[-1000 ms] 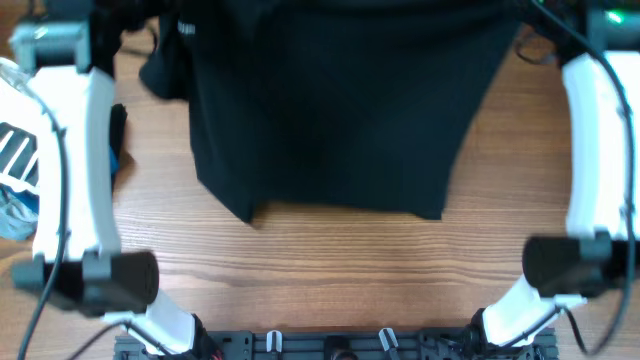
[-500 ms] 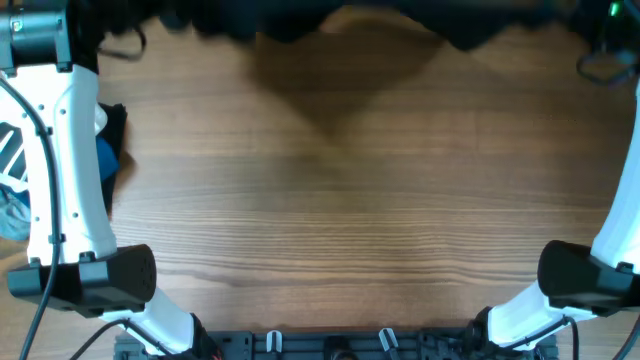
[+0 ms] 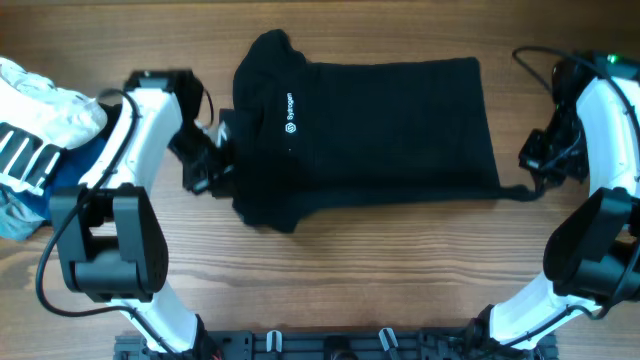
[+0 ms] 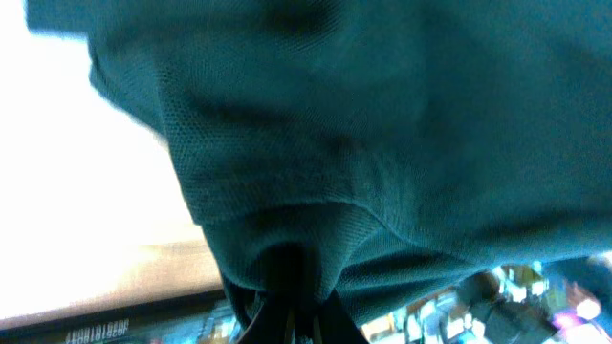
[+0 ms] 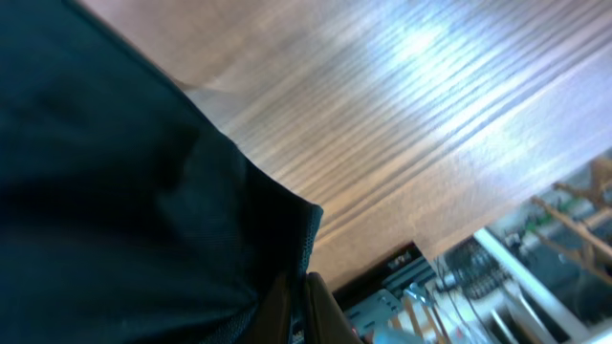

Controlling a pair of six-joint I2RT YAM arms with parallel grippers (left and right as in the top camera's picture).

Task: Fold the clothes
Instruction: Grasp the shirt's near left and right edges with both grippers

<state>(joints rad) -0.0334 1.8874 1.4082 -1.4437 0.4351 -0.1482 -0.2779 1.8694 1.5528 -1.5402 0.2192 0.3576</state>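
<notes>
currently the black t-shirt lies on the wood surface, long axis left-right, logo end left, hem right. left jaws clamp its bunched left edge; right jaws pinch the hem corner.

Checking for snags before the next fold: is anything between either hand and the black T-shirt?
Nothing visible does. The left hand pinches the black T-shirt at its left edge, the right hand at its near right corner. The white striped garment lies apart, far left.
</notes>
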